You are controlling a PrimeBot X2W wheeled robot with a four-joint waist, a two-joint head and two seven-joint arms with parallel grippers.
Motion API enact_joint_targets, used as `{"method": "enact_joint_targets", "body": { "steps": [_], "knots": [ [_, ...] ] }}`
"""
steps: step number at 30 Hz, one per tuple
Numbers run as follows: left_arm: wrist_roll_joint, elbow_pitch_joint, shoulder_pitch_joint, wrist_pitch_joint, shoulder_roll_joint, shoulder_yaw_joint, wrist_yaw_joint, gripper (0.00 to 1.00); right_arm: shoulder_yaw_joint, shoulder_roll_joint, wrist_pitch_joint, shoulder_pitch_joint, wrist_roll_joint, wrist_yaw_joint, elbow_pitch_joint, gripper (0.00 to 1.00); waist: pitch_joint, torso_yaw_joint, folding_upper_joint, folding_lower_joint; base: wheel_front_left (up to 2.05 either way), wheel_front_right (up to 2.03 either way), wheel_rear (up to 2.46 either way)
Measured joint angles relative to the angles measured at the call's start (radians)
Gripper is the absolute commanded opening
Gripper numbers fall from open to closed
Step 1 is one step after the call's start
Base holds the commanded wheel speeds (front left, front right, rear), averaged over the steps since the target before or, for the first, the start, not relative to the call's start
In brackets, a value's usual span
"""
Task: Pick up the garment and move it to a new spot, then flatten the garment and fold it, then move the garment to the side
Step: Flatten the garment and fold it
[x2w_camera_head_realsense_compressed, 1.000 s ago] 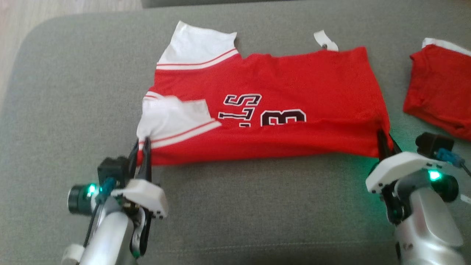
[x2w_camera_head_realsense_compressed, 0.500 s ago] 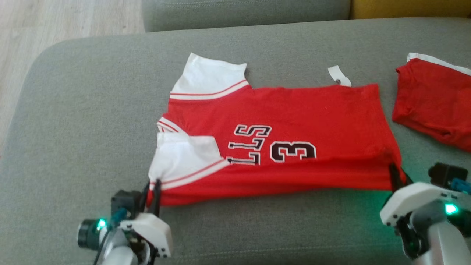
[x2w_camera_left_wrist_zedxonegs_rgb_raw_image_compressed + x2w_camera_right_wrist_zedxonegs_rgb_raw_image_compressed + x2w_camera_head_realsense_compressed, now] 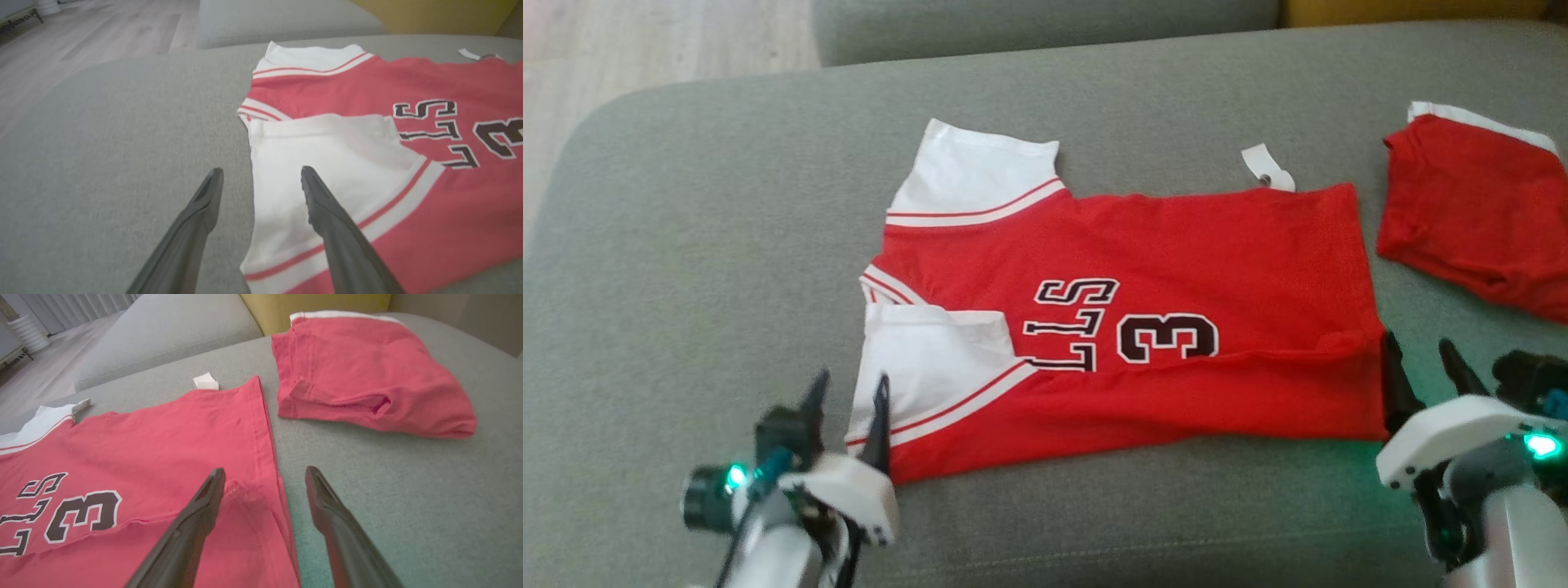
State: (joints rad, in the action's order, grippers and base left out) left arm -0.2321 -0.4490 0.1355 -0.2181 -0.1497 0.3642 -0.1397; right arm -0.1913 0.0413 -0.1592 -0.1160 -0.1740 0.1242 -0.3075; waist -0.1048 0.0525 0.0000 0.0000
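The garment (image 3: 1176, 245) is a red jersey with white sleeves and black lettering, lying folded lengthwise on the grey sofa cushion (image 3: 703, 245). My left gripper (image 3: 848, 390) stands open at its near left corner, straddling the edge of the white sleeve (image 3: 327, 163); nothing is pinched between the fingers (image 3: 318, 196). At the near right corner my right gripper (image 3: 1421, 363) is open too, one finger (image 3: 208, 498) over the red hem (image 3: 265, 428) and the other over bare cushion.
A second red garment (image 3: 1478, 212), folded, lies on the cushion to the right (image 3: 367, 375). A white tag (image 3: 1266, 167) sticks out at the jersey's far edge. Wooden floor (image 3: 645, 41) lies beyond the cushion's left end, another grey cushion (image 3: 1045, 24) behind.
Both grippers were shut on the jersey's near corners and have opened, letting it go. The near edge now lies flat on the cushion. The head camera has shifted.
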Motion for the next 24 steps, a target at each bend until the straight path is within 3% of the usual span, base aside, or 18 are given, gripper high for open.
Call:
{"method": "enact_joint_targets", "body": {
  "steps": [5,12,18,21,24],
  "knots": [
    [0.0,0.045,0.072,-0.021,-0.016,-0.025,0.002,1.0,0.049,0.0,0.05,-0.039,0.032,0.0,0.049,1.0,-0.027,0.028,0.0,0.0,0.0,0.0,0.0],
    [0.006,0.058,0.258,0.007,-0.071,-0.015,0.088,1.0,0.099,0.001,0.086,-0.141,0.072,0.0,0.107,1.0,-0.093,0.072,0.0,0.0,0.0,0.0,0.0],
    [-0.005,-0.015,0.517,0.185,-0.136,0.016,0.23,1.0,0.13,0.002,0.084,-0.26,0.106,0.0,0.132,1.0,-0.169,0.111,0.0,0.0001,0.0,0.0,0.0],
    [-0.039,-0.08,0.644,0.307,-0.182,0.056,0.264,1.0,0.145,0.003,0.079,-0.317,0.115,0.0,0.135,1.0,-0.212,0.131,0.0,0.0002,0.0,0.0,0.0],
    [-0.104,-0.14,0.748,0.409,-0.229,0.106,0.264,1.0,0.162,0.003,0.078,-0.37,0.115,0.0,0.135,1.0,-0.251,0.155,-0.0001,0.0003,0.0,0.0,0.0]
  ]
}}
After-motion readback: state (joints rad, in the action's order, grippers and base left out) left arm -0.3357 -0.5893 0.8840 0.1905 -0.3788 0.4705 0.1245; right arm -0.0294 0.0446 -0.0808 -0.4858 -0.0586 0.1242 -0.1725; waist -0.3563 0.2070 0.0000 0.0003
